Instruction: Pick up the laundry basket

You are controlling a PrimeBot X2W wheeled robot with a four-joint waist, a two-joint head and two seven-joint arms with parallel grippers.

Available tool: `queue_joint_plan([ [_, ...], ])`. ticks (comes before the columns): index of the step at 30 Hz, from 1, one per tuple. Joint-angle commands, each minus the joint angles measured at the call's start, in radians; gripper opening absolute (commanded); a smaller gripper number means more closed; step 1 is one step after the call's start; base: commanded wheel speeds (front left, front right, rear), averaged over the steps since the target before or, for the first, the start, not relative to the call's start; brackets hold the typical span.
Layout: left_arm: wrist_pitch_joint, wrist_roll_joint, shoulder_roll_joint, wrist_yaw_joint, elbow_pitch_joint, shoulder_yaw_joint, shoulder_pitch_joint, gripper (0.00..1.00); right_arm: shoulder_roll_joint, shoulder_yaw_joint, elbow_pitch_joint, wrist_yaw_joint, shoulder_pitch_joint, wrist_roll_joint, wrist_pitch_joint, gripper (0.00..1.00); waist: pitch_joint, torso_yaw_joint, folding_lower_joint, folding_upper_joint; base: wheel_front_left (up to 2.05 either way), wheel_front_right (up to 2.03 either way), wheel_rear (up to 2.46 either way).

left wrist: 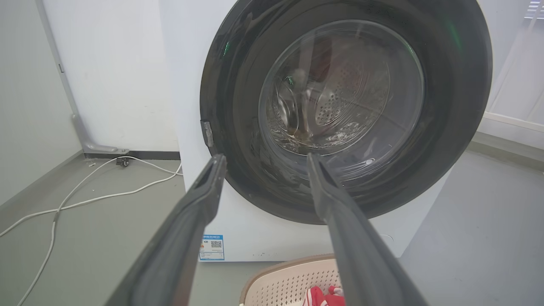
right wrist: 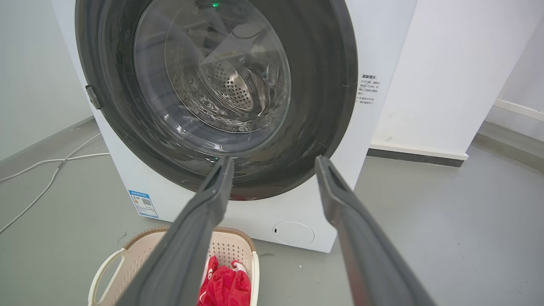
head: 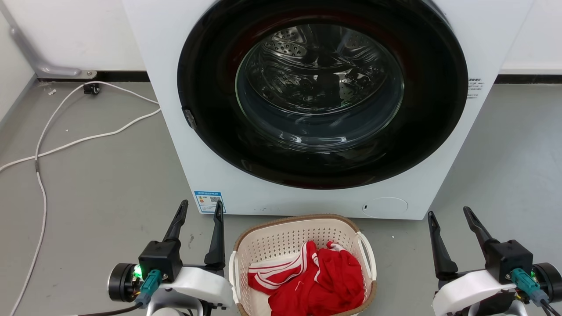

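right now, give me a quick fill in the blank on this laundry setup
The laundry basket stands on the floor in front of the washer, whose round door is ____.
The garment in the basket is ____ with white stripes.
The left hand and right hand are both ____, holding nothing.
Missing: shut; red; open.

Holding the left gripper [head: 201, 204] low at the head view's lower left, its two dark fingers [head: 217, 237] spread apart and pointing up the view, the outer one leaning inward. Holding the right gripper [head: 449, 211] at the lower right in mirrored pose, jaws equally parted, with both pale wrists [head: 202, 283] lying level beneath. Showing the same wide gap in each wrist view.
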Motion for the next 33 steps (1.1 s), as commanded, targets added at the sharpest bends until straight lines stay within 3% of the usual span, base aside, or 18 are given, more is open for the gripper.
queue_joint_plan([
  [1, -0.008, 0.017, 0.001, 0.006, -0.003, -0.003, 0.005, 1.00, 0.003, 0.001, -0.008, 0.000, 0.009, -0.016, -0.009, 1.00, 0.000, 0.000, 0.0000, -0.0001, 0.00, 0.00, 0.00],
  [11, -0.026, 0.067, 0.001, 0.018, 0.000, -0.013, 0.010, 1.00, 0.003, 0.002, -0.017, 0.000, 0.014, -0.061, -0.021, 1.00, -0.001, 0.001, 0.0000, -0.0001, 0.00, 0.00, 0.00],
  [27, -0.023, 0.047, 0.001, 0.022, 0.005, -0.010, 0.009, 1.00, 0.003, 0.002, -0.015, 0.000, 0.014, -0.032, -0.014, 1.00, 0.006, 0.002, 0.0000, -0.0001, 0.00, 0.00, 0.00],
  [33, -0.023, 0.056, 0.001, 0.023, 0.036, -0.002, -0.033, 1.00, 0.003, -0.011, -0.006, 0.000, -0.031, -0.025, -0.001, 1.00, 0.080, -0.003, 0.0000, -0.0001, 0.00, 0.00, 0.00],
])
